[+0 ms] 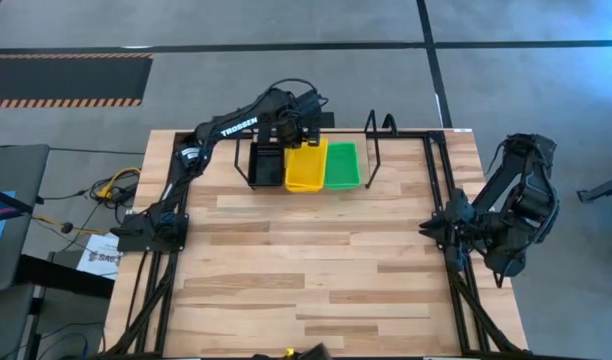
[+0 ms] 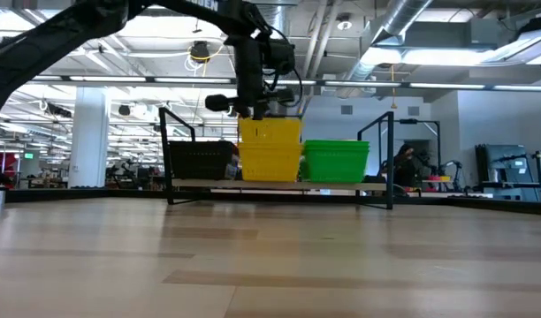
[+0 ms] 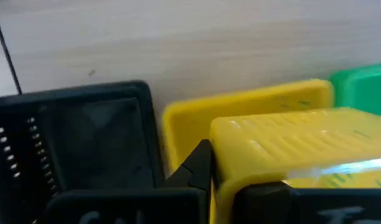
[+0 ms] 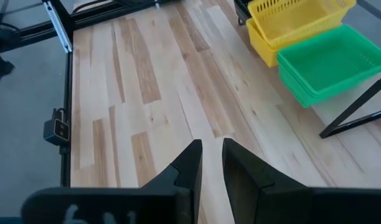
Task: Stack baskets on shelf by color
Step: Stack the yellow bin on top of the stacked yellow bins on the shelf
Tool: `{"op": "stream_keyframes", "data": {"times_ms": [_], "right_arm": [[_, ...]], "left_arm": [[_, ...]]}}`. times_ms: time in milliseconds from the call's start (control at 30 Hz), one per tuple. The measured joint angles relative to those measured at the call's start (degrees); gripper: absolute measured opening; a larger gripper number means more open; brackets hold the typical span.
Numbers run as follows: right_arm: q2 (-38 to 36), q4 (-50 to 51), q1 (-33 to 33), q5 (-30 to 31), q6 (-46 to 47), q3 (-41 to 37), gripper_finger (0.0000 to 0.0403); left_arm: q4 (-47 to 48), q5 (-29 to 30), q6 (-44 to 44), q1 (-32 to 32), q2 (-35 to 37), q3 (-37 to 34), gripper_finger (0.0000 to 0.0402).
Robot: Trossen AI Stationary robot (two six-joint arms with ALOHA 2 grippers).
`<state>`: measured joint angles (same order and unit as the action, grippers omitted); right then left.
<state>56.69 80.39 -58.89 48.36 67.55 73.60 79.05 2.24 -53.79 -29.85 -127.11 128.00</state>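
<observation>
The left gripper (image 1: pixel 304 133) is clamped shut on the rim of a perforated yellow plastic basket (image 1: pixel 306 163), sitting partway nested in the yellow stack directly below it on the wooden shelf (image 2: pixel 279 185). Black baskets (image 1: pixel 267 166) sit on one side, green baskets (image 1: pixel 342 165) on the other. The right gripper (image 4: pixel 210 163) waits well off to the side, fingers slightly parted and empty.

Three stacks of small perforated plastic baskets show plain colours: the black baskets (image 1: pixel 267 166), the bright yellow baskets (image 1: pixel 306 166) and the vivid green baskets (image 1: pixel 342 165). The shelf's light wooden board (image 2: pixel 279 185) is pale tan inside thin black metal rods. The wooden counter (image 1: pixel 306 270) is blond, patterned in long planks of lighter and browner streaks. Both arms are dark.
</observation>
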Motion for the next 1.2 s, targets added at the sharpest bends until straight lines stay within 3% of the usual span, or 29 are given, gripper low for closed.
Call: {"op": "stream_keyframes", "data": {"times_ms": [300,667,800,1033,1200], "right_arm": [[0.0,-0.4,0.0,-0.5,0.0,0.0,0.0082],[0.0,-0.5,0.0,-0.7,-0.1,0.0,0.0082],[0.0,-1.0,0.0,-0.7,-0.1,0.0,0.0082],[0.0,-1.5,0.0,-0.7,-0.1,0.0,0.0082],[0.0,-1.7,0.0,-0.7,-0.1,0.0,0.0082]], "left_arm": [[-0.1,-1.7,1.4,-0.1,-3.0,0.0,0.0000],[-0.5,2.2,5.3,0.0,-3.2,0.1,0.0006],[-0.6,2.3,6.5,0.0,-3.2,0.1,0.0036],[-3.3,3.3,8.4,0.0,-3.2,0.1,0.0124],[-3.1,0.7,8.4,-0.4,-3.2,0.1,0.0166]]}}
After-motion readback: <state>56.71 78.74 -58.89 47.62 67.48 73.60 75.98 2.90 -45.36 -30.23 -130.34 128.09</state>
